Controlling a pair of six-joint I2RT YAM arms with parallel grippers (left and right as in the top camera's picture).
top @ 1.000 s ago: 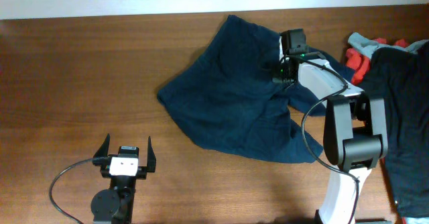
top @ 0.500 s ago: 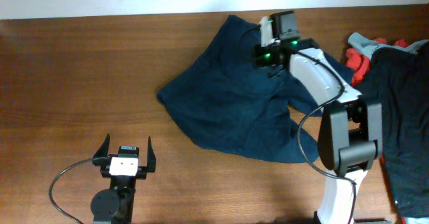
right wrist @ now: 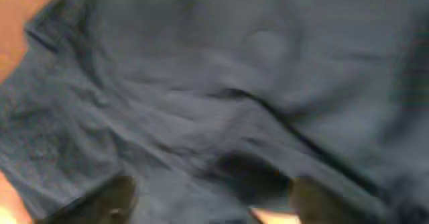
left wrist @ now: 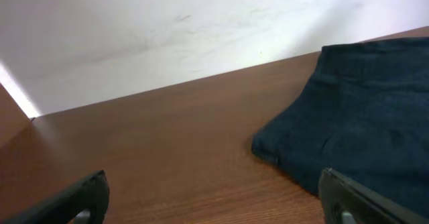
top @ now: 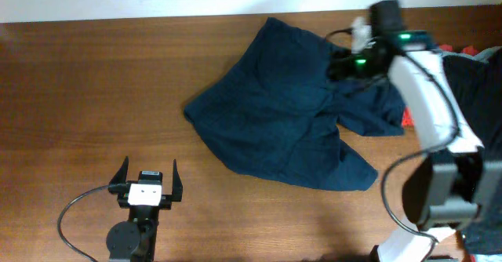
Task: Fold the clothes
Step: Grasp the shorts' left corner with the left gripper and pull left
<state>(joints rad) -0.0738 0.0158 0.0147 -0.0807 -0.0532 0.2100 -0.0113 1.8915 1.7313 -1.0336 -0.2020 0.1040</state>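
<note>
The clothes in play are dark navy shorts, lying rumpled and spread out on the brown table. One leg reaches toward the front right. My right gripper hovers open just above the shorts' upper right part. In the blurred right wrist view the navy fabric fills the frame, and that gripper holds nothing between its spread fingers. My left gripper rests open near the front left, well clear of the cloth. The left wrist view has the shorts' edge ahead to the right of that gripper.
More clothes are piled at the right edge: a black garment, a red one and a grey one. A white wall runs behind the table's far edge.
My right gripper has opened and let go of the shorts. The arm swung from the shorts' top middle toward the right. The shorts' right side still lies where it was.
</note>
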